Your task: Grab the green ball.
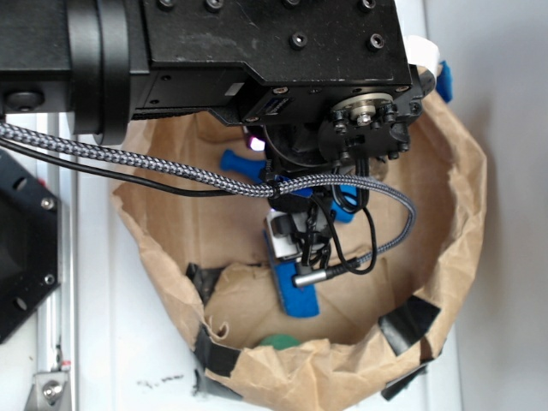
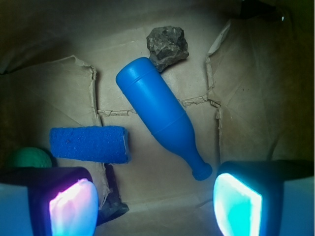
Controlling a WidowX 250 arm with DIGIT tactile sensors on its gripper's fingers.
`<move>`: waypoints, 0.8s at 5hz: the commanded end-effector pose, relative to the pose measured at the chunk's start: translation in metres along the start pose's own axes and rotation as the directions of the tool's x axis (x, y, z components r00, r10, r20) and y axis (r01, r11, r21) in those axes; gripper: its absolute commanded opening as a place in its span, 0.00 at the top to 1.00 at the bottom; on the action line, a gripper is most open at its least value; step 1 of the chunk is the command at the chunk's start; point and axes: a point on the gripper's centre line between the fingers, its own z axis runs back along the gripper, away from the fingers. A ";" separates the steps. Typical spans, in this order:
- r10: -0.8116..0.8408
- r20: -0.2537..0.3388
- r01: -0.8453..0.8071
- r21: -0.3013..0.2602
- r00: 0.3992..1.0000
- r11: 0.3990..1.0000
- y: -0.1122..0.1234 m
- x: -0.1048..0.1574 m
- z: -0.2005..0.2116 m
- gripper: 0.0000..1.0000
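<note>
The green ball [image 2: 30,157] lies at the far left of the wrist view, half hidden behind my left pad, just left of the blue sponge [image 2: 90,144]. In the exterior view the green ball [image 1: 278,341] peeks over the near rim of the paper bag. My gripper [image 2: 155,201] hangs above the bag floor, wide open, with paper, black tape and the tip of a blue bottle's neck between the glowing pads [image 2: 74,206]. The ball sits outside the jaws, beyond the left pad. In the exterior view the gripper [image 1: 300,231] is largely hidden by the arm and its cables.
A blue bowling-pin-shaped bottle [image 2: 160,118] lies diagonally across the bag floor, its neck near my right pad. A grey lumpy rock [image 2: 168,45] touches its base. The brown paper bag wall [image 1: 445,163] rings everything, patched with black tape [image 1: 409,324].
</note>
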 end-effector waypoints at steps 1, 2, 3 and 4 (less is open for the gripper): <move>-0.024 0.049 0.024 -0.001 0.999 1.000 -0.007 0.005 0.014 0.00; -0.270 0.070 0.269 0.028 0.960 0.963 -0.012 0.009 0.010 0.00; -0.501 0.099 0.498 0.057 0.860 0.866 -0.012 0.011 0.007 0.00; -0.699 0.122 0.695 0.084 0.704 0.715 -0.017 0.011 0.007 0.00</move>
